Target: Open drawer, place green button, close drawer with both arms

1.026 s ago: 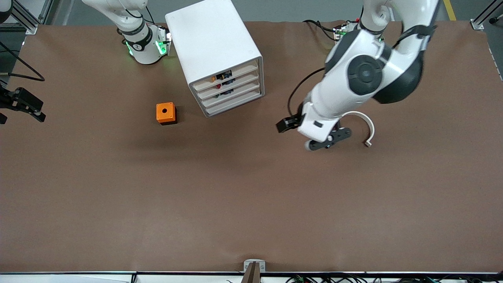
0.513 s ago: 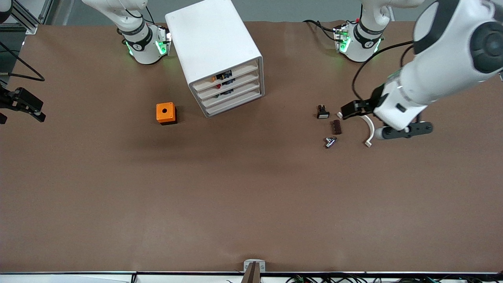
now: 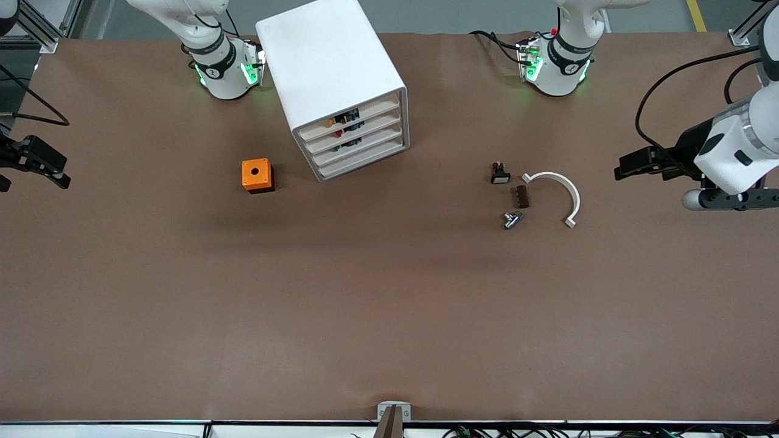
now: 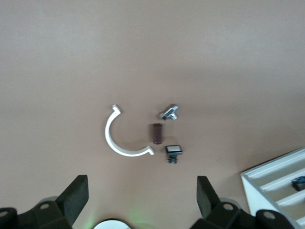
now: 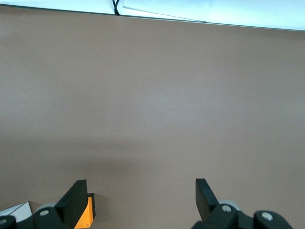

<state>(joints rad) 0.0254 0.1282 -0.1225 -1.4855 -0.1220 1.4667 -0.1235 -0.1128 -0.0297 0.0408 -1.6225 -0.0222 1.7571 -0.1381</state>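
Observation:
The white cabinet (image 3: 331,67) stands between the arm bases with its four drawers (image 3: 359,141) pushed in. The drawers show red, orange and black parts. A corner of the cabinet also shows in the left wrist view (image 4: 279,183). No green-capped button shows in any view. My left gripper (image 3: 730,199) hangs open and empty over bare table at the left arm's end; its wrist view (image 4: 141,191) shows the jaws wide apart. My right gripper (image 3: 33,159) waits at the right arm's end, open and empty in its wrist view (image 5: 141,191).
An orange box with a hole (image 3: 257,175) sits beside the cabinet, and shows in the right wrist view (image 5: 87,213). Toward the left arm's end lie a black-and-white switch (image 3: 499,173), a brown piece (image 3: 520,196), a metal piece (image 3: 511,219) and a white arc (image 3: 557,185).
The left arm has swung away from above the small parts toward the left arm's end of the table, uncovering them. The right arm has not moved.

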